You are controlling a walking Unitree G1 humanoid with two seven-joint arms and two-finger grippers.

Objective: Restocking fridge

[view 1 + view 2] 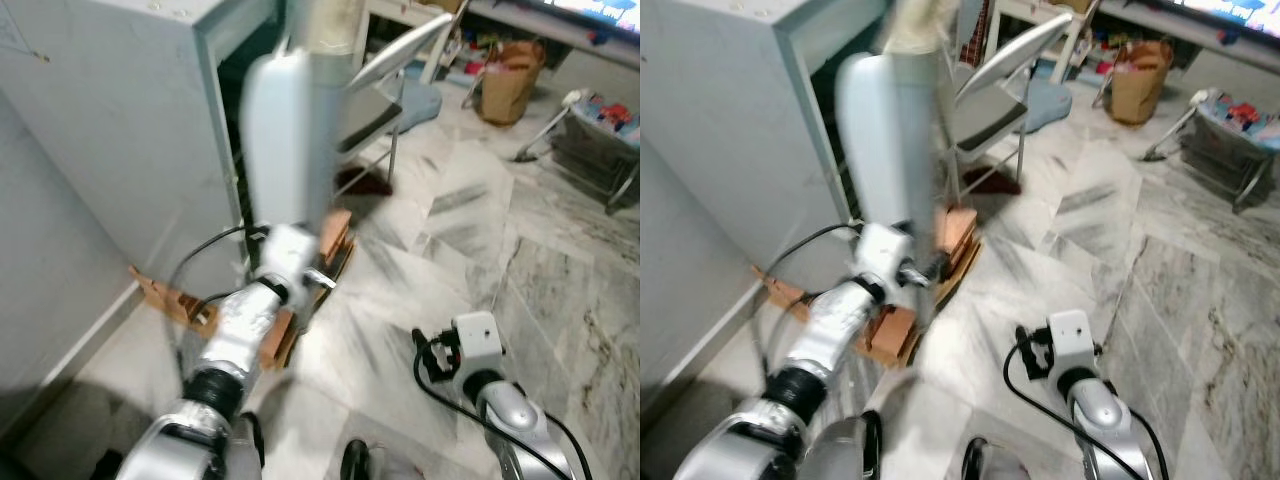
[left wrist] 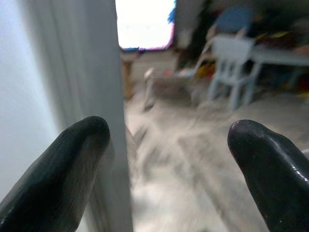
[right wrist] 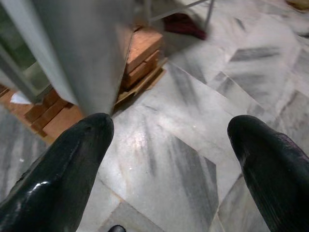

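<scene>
The grey fridge point(image 1: 120, 150) stands at the left on bricks, its door point(image 1: 285, 140) swung out and seen edge-on. My left arm reaches up to the door's lower edge, with the wrist point(image 1: 285, 250) right below it. In the left wrist view my left gripper point(image 2: 169, 164) is open, and the door's edge point(image 2: 104, 96) stands just beside one finger point(image 2: 63, 169). Whether they touch is unclear. My right gripper point(image 3: 169, 159) hangs low and open over the marble floor point(image 3: 193, 111), holding nothing.
Red bricks point(image 1: 335, 235) and a wooden board lie under the fridge's front corner. A folding chair point(image 1: 380, 100) stands just behind the door. Farther back are a brown paper bag point(image 1: 508, 80) and a metal rack point(image 1: 600, 140) at the right.
</scene>
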